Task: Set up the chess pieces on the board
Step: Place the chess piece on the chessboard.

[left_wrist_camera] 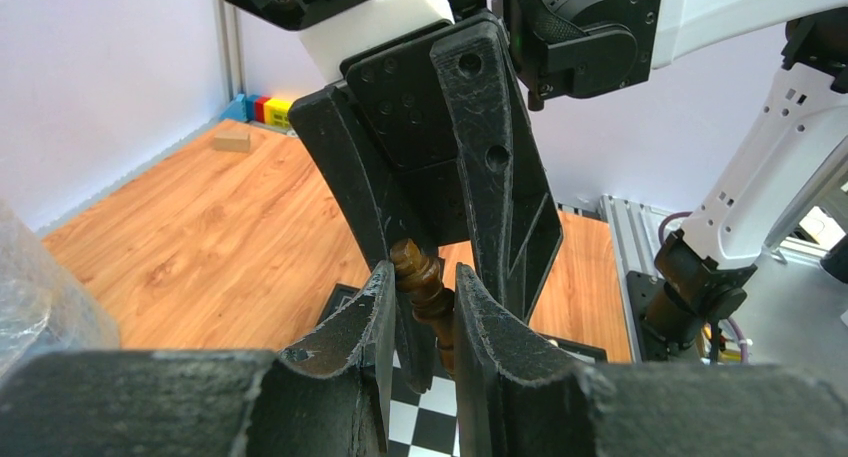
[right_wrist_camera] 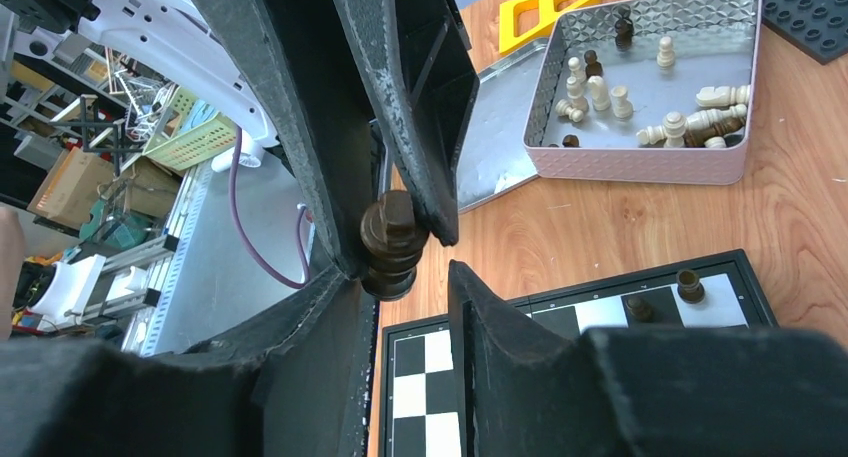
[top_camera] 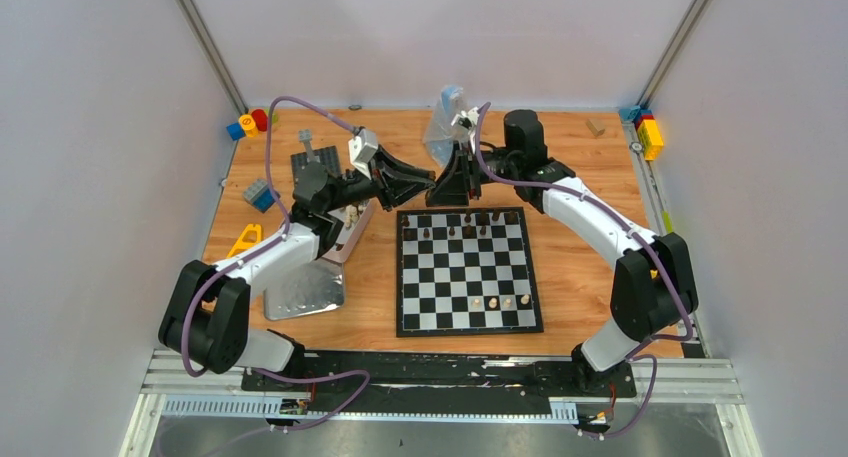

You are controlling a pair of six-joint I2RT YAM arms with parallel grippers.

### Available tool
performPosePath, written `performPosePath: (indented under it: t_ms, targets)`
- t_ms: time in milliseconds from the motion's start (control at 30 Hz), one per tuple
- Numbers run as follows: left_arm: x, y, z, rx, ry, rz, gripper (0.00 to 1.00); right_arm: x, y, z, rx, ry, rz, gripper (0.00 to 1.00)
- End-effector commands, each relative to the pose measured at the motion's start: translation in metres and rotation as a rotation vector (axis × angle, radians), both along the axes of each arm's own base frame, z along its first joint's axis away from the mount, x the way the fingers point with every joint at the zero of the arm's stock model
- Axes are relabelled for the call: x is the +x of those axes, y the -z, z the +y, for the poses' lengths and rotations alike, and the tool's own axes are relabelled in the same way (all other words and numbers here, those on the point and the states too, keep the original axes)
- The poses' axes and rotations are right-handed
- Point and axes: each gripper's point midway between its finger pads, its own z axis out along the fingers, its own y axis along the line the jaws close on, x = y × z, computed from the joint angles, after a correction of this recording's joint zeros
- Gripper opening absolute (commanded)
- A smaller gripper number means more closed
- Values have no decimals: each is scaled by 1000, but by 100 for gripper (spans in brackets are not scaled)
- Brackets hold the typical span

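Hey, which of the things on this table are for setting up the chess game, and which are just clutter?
For the job: board, dark chess piece held aloft, loose chess pieces, tin holding them.
Lying about: toy bricks, grey studded plate, plastic bag, yellow plastic part.

Robotics lab, benchtop test cell. Wooden worktop (top_camera: 370,277) boxed in by plain white panels (top_camera: 90,157) on aluminium posts (top_camera: 203,39). Left arm (top_camera: 270,257) and right arm (top_camera: 600,222) bolted to a slotted rail (top_camera: 200,375), with purple cables (top_camera: 268,147) running loose. Beyond the cell are cardboard boxes (right_wrist_camera: 62,182) and a green basket (right_wrist_camera: 195,127).
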Motion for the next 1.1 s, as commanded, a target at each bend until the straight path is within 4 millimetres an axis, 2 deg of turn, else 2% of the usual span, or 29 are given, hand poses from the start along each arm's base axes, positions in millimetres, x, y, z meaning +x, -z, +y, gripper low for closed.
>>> performPosePath:
  t_ms: [0,167,500,600,767,967,1067]
  targets:
    - [-3,-6,-1,-12,-3,-62,12,0,-25,4,51,-39,-72,39]
    - [-3,-4,-1,-9,-2,-61,12,-1,-26,4,53,-46,-69,39]
    - [-3,-6,0,-12,-7,-68,15,1,-21,5,45,-41,-61,18]
    - [-5,-7,1,-10,-9,-77,19,5,-18,3,29,-14,-90,12]
    - [-11,-7,0,41,28,-104,36,8,-7,-4,-32,40,-160,4]
    - [-4,0,-4,186,56,-41,58,3,-1,-15,-68,69,-290,1]
    - [-1,4,-5,253,78,-10,64,0,3,-17,-85,70,-325,0]
